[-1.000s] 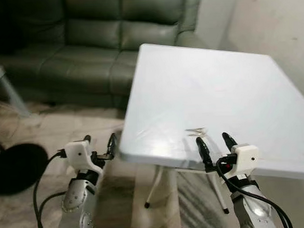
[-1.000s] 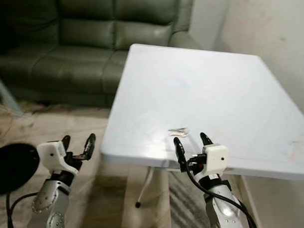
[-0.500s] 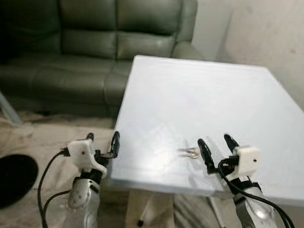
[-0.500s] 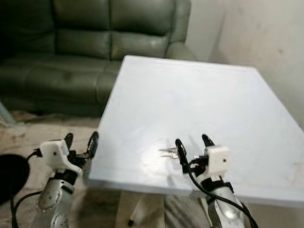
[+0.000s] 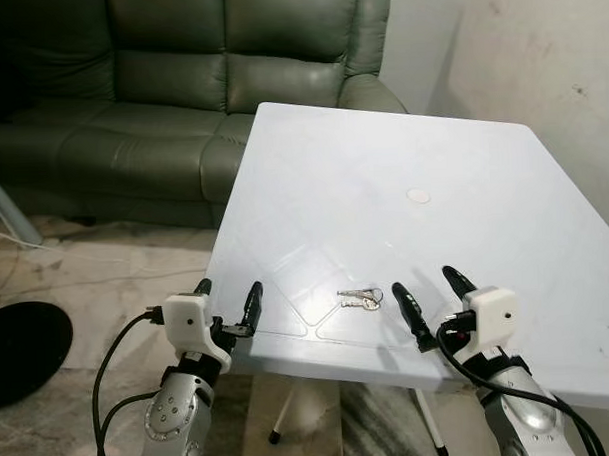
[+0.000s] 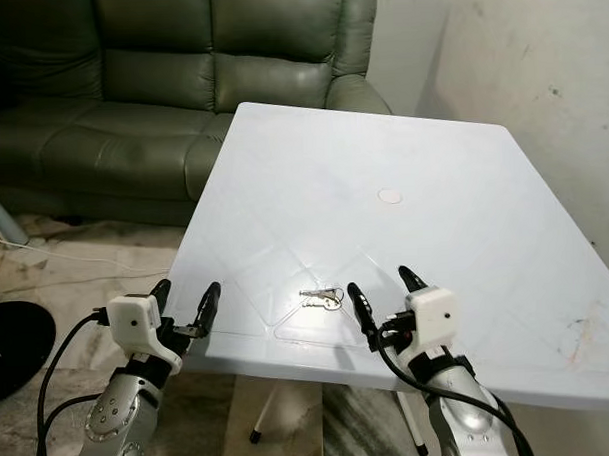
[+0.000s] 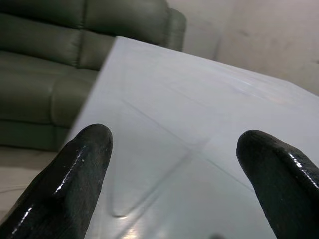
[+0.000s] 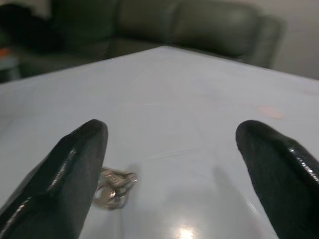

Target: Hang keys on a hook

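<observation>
A small bunch of silver keys (image 5: pixel 359 300) lies flat on the white table (image 5: pixel 402 155), near its front edge. My right gripper (image 5: pixel 427 302) hovers open just over that edge, a little to the right of the keys; its wrist view has the keys (image 8: pixel 112 188) close beside one black finger (image 8: pixel 65 184). Open too, my left gripper (image 5: pixel 228 296) is held at the table's front left corner, with nothing between its fingers (image 7: pixel 70 179). I see no hook.
A dark green leather sofa (image 5: pixel 169 83) stands behind the table on the left. A plain wall (image 5: pixel 538 50) runs along the right. A black round object (image 5: pixel 24 348) lies on the marble floor at left. A small round mark (image 5: pixel 418 195) sits mid-table.
The camera has come closer and the table now sits lower and larger in view. Both grippers now stand nearer the table edge, the right one close beside the keys. Both stay open.
</observation>
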